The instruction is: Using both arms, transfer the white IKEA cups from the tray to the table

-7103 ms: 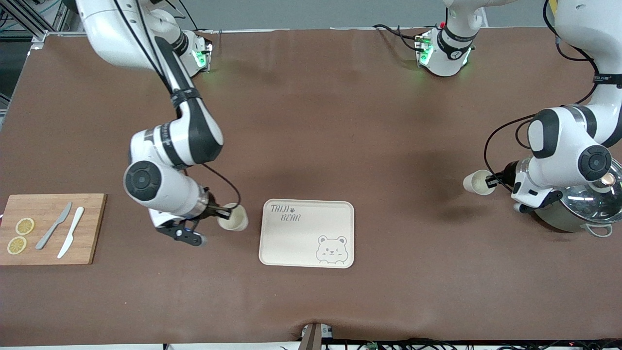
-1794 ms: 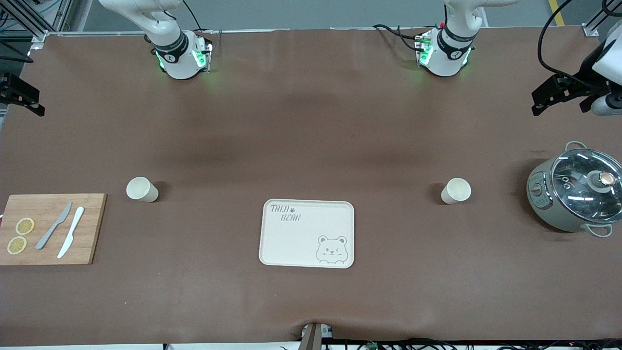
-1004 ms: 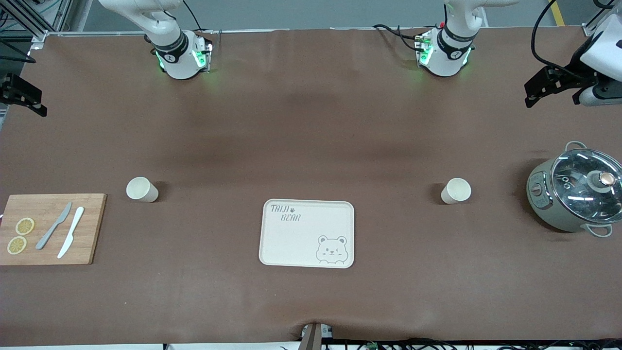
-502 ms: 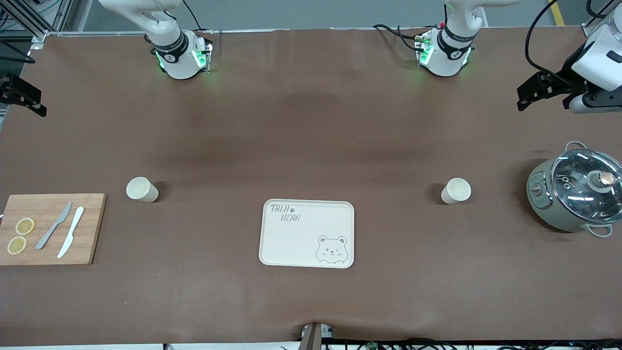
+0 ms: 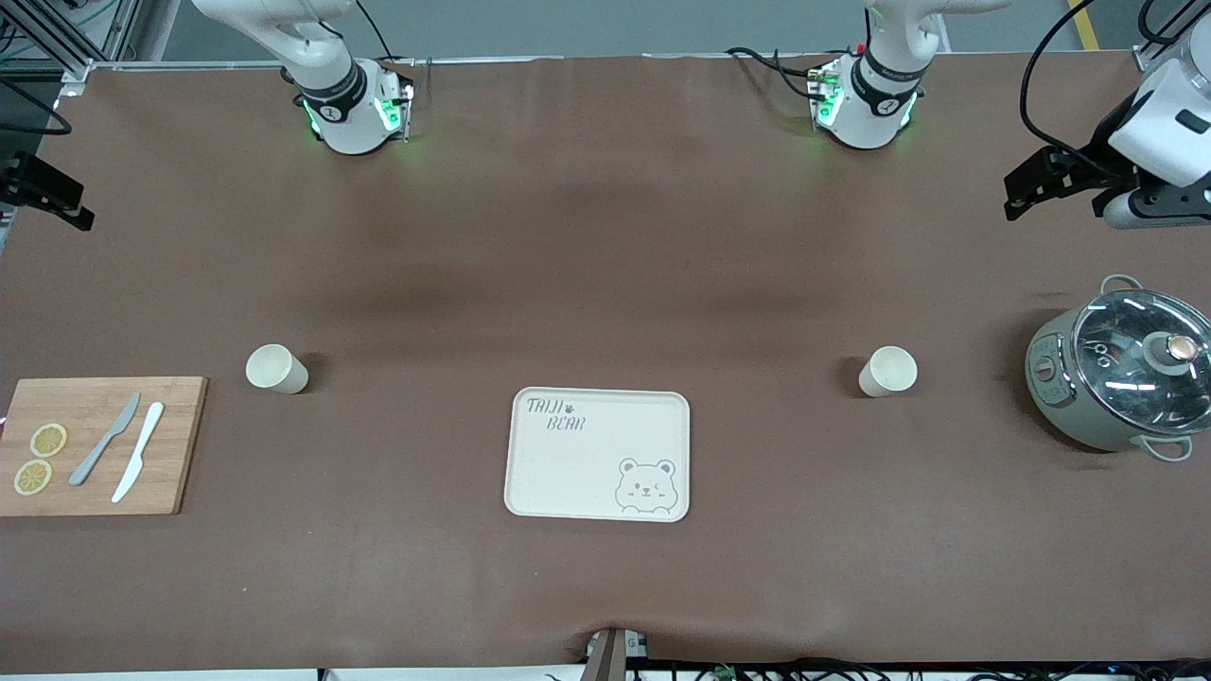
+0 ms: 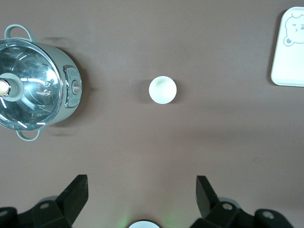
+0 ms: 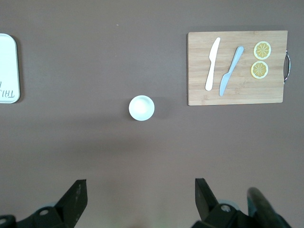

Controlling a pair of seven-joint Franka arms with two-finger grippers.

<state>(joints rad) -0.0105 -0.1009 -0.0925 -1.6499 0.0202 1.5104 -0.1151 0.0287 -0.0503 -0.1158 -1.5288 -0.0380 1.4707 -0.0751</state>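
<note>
on the brown counter, both white cups stand off the empty bear tray, one toward each end, while the left gripper and right gripper hang spread and empty high at the edges, the job apparently done.

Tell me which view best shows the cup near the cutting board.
The right wrist view: the cup sits centred, seen straight down, beside the cutting board. The front view shows it smaller, upright on the table. The left wrist view misses it.
</note>
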